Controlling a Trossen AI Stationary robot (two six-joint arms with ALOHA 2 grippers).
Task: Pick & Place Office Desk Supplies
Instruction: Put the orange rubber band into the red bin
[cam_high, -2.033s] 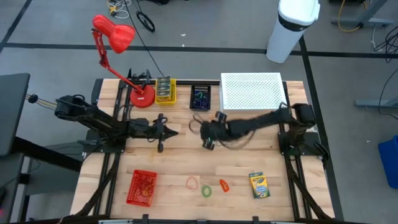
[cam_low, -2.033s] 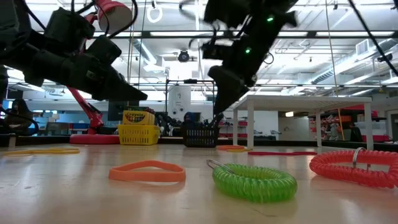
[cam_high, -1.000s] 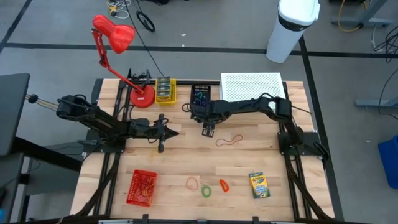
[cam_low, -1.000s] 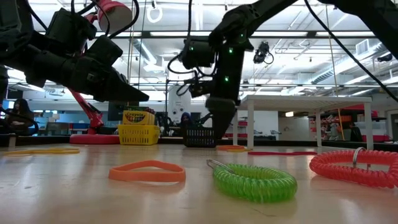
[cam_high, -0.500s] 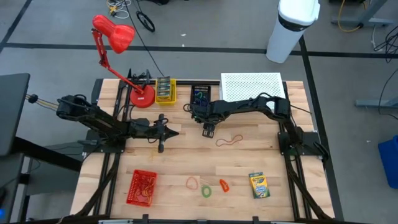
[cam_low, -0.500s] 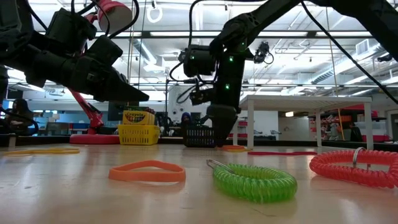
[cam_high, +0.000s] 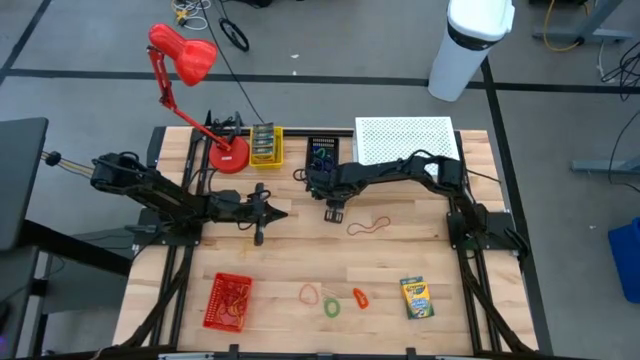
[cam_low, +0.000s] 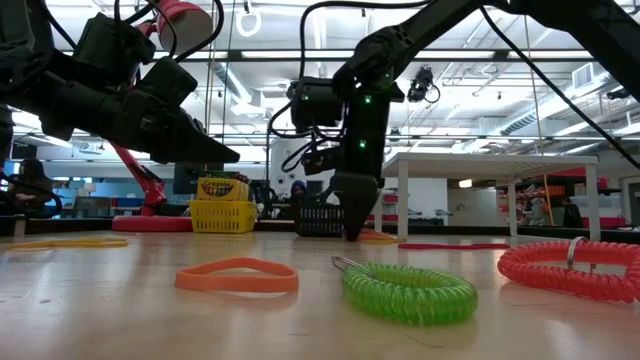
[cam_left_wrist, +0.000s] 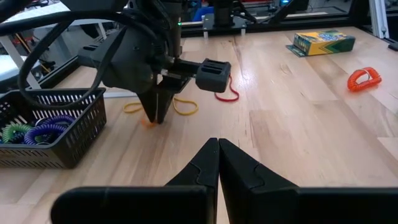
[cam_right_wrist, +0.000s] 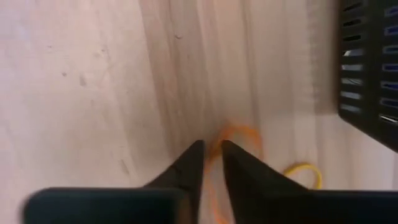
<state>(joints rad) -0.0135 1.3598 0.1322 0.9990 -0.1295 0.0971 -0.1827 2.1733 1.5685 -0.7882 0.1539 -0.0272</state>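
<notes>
My right gripper (cam_right_wrist: 212, 149) points down at the tabletop just in front of the black basket (cam_high: 322, 157), closing on a thin orange rubber band (cam_right_wrist: 241, 132) that lies flat on the wood. A yellow rubber band (cam_left_wrist: 180, 107) lies beside it, and a red one (cam_high: 368, 226) a little to the right. My left gripper (cam_left_wrist: 217, 144) hovers shut over the table's left middle, holding nothing. A crayon box (cam_high: 415, 297) lies at the near right. My right gripper has one side of the orange band's loop (cam_right_wrist: 216, 163) between its two fingertips, not yet pinched. The fingers come from above, pointing down, with their tips at the tabletop (cam_low: 352, 234). The rest of the band lies flat on the wood.
Far side: red lamp (cam_high: 185, 60), yellow basket of crayon boxes (cam_high: 265, 145), white perforated riser (cam_high: 405, 143). Near side: red basket (cam_high: 228, 300), an orange loop (cam_high: 309, 293), a green coil (cam_high: 331, 306) and an orange-red coil (cam_high: 359, 296). The black basket holds coils (cam_left_wrist: 43, 127).
My right gripper has sunk a little, down to the tabletop in front of the black basket, and its fingers have drawn closer together around the orange band. The band lies where it did. My left arm has kept still.
</notes>
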